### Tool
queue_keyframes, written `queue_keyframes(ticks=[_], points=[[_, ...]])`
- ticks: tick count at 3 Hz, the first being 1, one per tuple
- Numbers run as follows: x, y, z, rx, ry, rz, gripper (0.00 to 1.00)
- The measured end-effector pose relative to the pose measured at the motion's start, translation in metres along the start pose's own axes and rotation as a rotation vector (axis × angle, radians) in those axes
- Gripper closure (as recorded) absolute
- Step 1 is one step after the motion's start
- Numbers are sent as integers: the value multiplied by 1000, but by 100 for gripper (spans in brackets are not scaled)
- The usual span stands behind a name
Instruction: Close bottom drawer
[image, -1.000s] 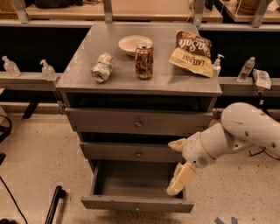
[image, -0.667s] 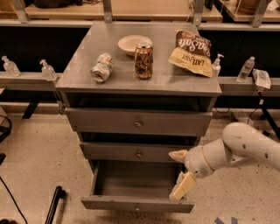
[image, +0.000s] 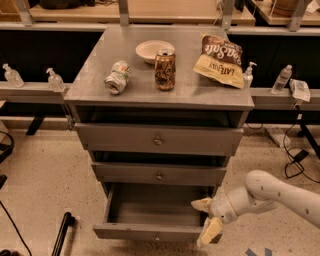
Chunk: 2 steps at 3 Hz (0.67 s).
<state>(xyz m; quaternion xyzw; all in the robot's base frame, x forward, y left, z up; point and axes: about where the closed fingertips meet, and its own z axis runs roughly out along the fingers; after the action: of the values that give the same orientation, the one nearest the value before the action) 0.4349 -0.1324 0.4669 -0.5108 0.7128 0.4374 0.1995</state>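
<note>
The bottom drawer of the grey cabinet is pulled out, and its empty grey box shows from above. Its slim front panel has a small knob near the frame's lower edge. My gripper sits at the drawer's front right corner, with one pale finger above the right side wall and the other down by the front panel's right end. The fingers are spread apart and hold nothing. The white arm reaches in from the right.
The middle drawer and top drawer are nearly shut. On the cabinet top stand a bowl, a can, a crushed can and a chip bag. Small bottles line a shelf behind. A black pole lies lower left.
My gripper and arm have moved almost straight down, from over the drawer's right inside to its front right corner. The drawer is still pulled out.
</note>
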Motion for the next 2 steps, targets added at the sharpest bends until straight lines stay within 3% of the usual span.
queue_keyframes(ticks=[1,2], points=[[31,2,32,-57,-29,60,0],[31,2,32,-57,-29,60,0]])
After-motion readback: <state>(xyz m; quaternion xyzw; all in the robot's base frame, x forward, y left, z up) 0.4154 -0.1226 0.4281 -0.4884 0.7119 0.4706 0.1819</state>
